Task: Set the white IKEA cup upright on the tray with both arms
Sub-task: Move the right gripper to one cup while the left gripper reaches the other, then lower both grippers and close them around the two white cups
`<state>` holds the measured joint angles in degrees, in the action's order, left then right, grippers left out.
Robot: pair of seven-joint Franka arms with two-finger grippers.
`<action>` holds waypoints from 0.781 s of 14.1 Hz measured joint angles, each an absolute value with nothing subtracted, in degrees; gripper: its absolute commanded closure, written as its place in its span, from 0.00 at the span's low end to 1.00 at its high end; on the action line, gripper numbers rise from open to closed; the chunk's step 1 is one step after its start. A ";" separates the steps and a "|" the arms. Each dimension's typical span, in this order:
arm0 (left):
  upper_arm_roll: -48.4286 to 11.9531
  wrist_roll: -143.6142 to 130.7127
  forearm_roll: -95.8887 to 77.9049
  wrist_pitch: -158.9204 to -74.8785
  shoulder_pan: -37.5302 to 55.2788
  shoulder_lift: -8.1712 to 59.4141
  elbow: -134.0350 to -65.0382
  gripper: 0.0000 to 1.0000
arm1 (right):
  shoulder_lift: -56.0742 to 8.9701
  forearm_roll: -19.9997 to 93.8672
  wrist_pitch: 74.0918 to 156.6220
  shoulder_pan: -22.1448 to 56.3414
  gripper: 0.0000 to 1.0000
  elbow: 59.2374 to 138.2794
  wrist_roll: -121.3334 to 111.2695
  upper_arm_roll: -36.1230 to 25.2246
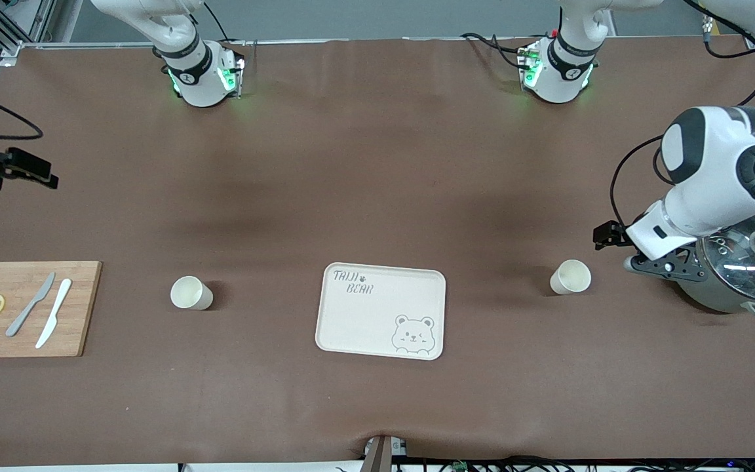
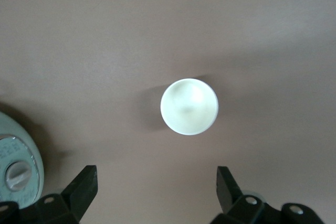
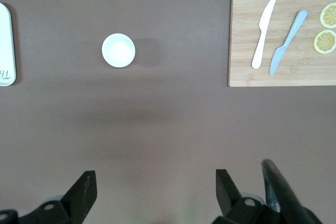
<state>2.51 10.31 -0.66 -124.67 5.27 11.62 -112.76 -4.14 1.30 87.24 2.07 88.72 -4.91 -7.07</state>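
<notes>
two cups (image 1: 570, 276) (image 1: 191, 292) standing upright beside tray (image 1: 351, 328); left gripper (image 2: 156, 195) hovering open-jawed above one, right gripper (image 3: 155, 198) open, waiting; probably light, rigid, slippery; gripping across rim.

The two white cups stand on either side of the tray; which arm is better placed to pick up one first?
Probably the left. Its end effector, fingers open, hangs close above the cup beside the pot. The right end effector, also open, views its cup from higher, at the front view's edge.
</notes>
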 measured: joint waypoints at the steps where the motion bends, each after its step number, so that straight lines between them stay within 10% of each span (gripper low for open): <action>1: 2.52 11.48 -0.66 -127.63 4.57 11.73 -114.92 0.00 | -4.86 1.49 88.29 2.14 0.00 88.70 -4.92 -7.02; 11: 2.26 14.49 -0.66 -139.87 2.78 19.22 -117.53 0.00 | -20.38 7.54 110.60 8.62 0.00 89.74 -5.30 -6.25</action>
